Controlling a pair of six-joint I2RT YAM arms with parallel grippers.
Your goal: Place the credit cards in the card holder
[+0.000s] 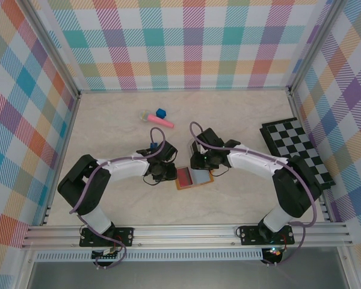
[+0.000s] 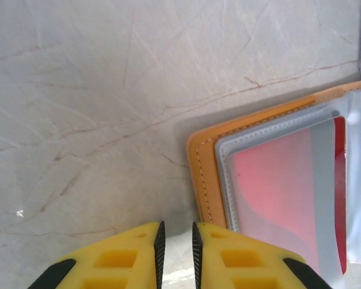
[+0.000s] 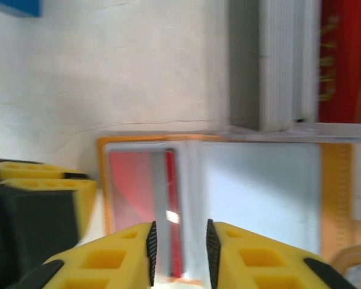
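The card holder (image 1: 192,178) lies open on the table between my two grippers, orange-brown with clear sleeves. A red card (image 2: 283,192) sits inside its left sleeve (image 3: 135,180). My left gripper (image 2: 176,226) hovers low at the holder's left edge (image 2: 206,174), its jaws a narrow gap apart with only bare table between them. My right gripper (image 3: 179,226) is over the holder's middle, jaws apart and empty. Beyond the holder rests a clear plastic rack, with grey and white edges and a red card (image 3: 343,60) beside them.
A pink cylinder (image 1: 159,120) and a small blue cube (image 1: 161,112) lie at the back of the table. A black-and-white chequered board (image 1: 298,147) sits at the right wall. Another blue cube (image 3: 12,6) shows at the far left of the right wrist view.
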